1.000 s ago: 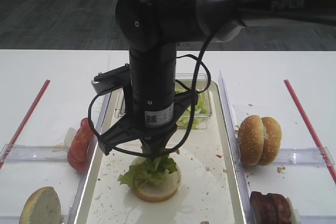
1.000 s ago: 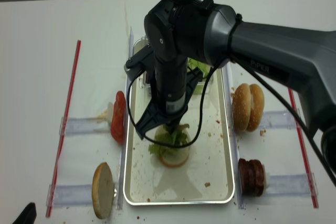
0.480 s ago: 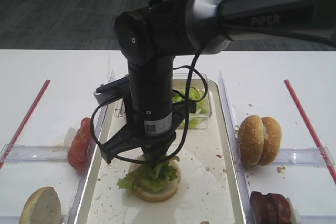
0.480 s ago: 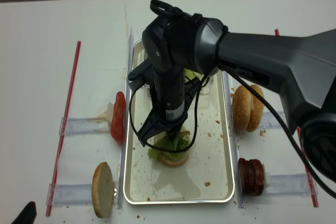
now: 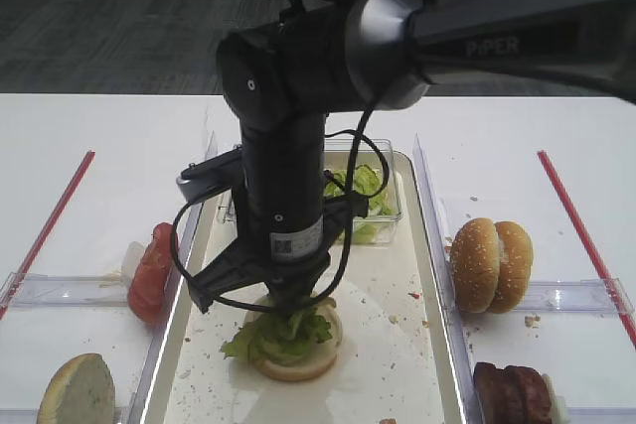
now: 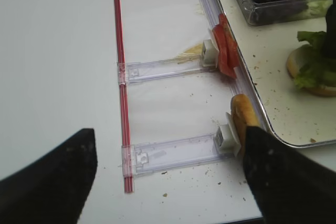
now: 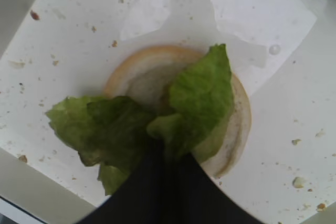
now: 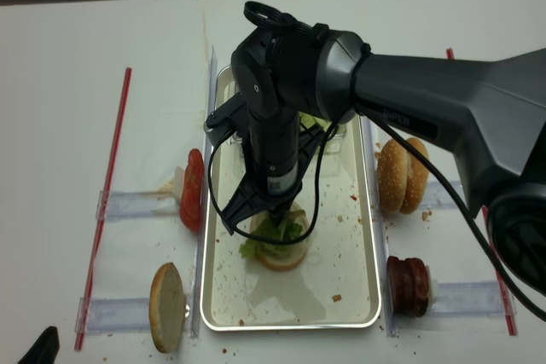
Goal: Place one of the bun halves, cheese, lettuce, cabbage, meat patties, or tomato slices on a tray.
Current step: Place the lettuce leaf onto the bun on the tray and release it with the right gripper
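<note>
The right gripper (image 7: 167,153) is pinching the lettuce (image 7: 152,121) between closed fingers and pressing it onto a bun half (image 7: 231,129) lying cut face up on the floor of the tray (image 5: 397,364), just in front of the clear box of greens (image 5: 373,208). The placing looks nearly done; only letting go and lifting clear seem left. The left gripper (image 6: 168,174), out beyond the tray's left rim, is standing wide and holding nothing.

Right arm enters from the upper right of the frame, wrist bent straight down at centre; right gripper (image 5: 295,317) points vertically downward, jaws closed together on lettuce (image 7: 157,114). Left gripper (image 6: 168,177) fills the lower edge of its wrist view, fingers spread wide apart.
</note>
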You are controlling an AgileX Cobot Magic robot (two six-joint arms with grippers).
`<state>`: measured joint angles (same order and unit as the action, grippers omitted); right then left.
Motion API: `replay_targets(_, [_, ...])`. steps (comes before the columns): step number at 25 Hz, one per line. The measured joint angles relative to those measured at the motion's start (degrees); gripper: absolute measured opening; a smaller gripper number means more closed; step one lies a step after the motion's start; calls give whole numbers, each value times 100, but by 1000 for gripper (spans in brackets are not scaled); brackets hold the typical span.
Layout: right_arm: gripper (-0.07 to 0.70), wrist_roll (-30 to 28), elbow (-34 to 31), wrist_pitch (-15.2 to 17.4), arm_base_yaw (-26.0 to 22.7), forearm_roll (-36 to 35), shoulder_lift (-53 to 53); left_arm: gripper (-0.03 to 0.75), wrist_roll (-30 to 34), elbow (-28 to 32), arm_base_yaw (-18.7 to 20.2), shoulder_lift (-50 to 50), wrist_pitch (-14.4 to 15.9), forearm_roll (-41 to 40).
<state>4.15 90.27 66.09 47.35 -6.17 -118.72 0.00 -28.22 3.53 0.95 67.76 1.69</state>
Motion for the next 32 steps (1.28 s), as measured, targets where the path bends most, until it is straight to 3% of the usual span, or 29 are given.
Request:
replay_targets(16, [86, 0, 0, -51, 0, 75, -157, 562, 0, 0, 0, 0, 0, 0])
replay_targets(20, [202, 0, 0, -51, 0, 75, -157, 562, 0, 0, 0, 0, 0, 0])
replay_targets(26, [445, 28, 0, -41, 0, 75, -157, 561, 0, 0, 0, 0, 0, 0])
replay_targets(32, [603, 18, 0, -41, 0, 139, -157, 561, 0, 0, 0, 0, 0, 0])
